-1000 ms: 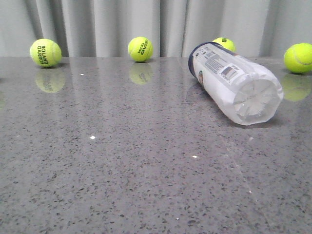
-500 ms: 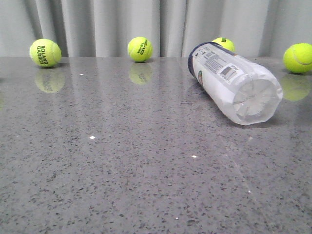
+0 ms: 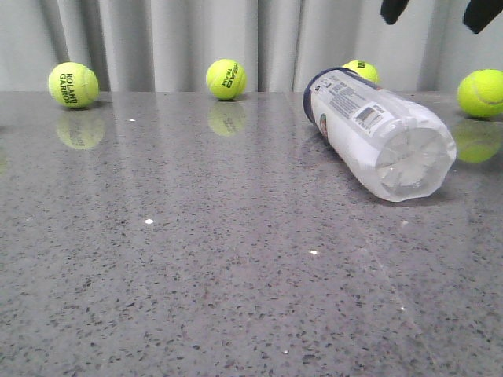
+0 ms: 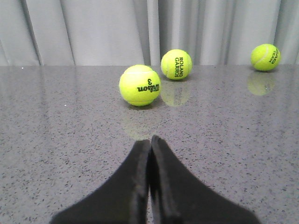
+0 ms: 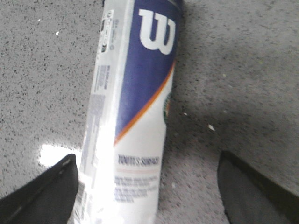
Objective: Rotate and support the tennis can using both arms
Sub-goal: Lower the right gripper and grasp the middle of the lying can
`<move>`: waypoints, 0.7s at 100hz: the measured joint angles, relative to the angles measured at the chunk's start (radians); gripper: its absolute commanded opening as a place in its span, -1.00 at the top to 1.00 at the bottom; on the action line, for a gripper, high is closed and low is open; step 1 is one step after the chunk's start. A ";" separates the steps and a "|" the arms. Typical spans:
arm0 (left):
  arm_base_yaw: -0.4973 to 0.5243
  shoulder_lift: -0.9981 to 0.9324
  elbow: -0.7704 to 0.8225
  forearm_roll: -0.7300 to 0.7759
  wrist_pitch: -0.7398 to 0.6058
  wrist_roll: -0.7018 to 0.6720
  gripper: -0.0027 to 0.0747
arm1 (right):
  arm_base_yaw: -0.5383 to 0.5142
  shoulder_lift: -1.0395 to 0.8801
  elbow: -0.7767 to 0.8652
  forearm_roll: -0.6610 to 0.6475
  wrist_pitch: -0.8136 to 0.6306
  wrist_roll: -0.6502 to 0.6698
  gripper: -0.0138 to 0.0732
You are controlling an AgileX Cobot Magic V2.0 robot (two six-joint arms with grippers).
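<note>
The tennis can (image 3: 377, 137) lies on its side at the right of the grey table, ridged base toward the front camera and navy end toward the curtain. My right gripper (image 3: 436, 12) hangs open above it, only its two black fingertips showing at the top edge of the front view. In the right wrist view the can (image 5: 135, 107) runs lengthwise between the spread fingers (image 5: 51, 186) of the right gripper (image 5: 147, 157), closer to one finger, and no contact shows. My left gripper (image 4: 150, 140) is shut on nothing, low over the table and away from the can.
Yellow-green tennis balls line the back by the curtain: a Roland Garros one (image 3: 73, 85), a Head one (image 3: 226, 78), one behind the can (image 3: 361, 71), one at far right (image 3: 481, 93). A Wilson ball (image 4: 139, 85) sits just ahead of the left gripper.
The right gripper's fingertips have come into the top of the front view above the can. The can has stayed put.
</note>
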 measured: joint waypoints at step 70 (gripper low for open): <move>0.000 0.000 0.000 0.000 0.000 0.000 0.98 | 0.008 0.282 -0.071 0.086 -0.013 0.024 -0.70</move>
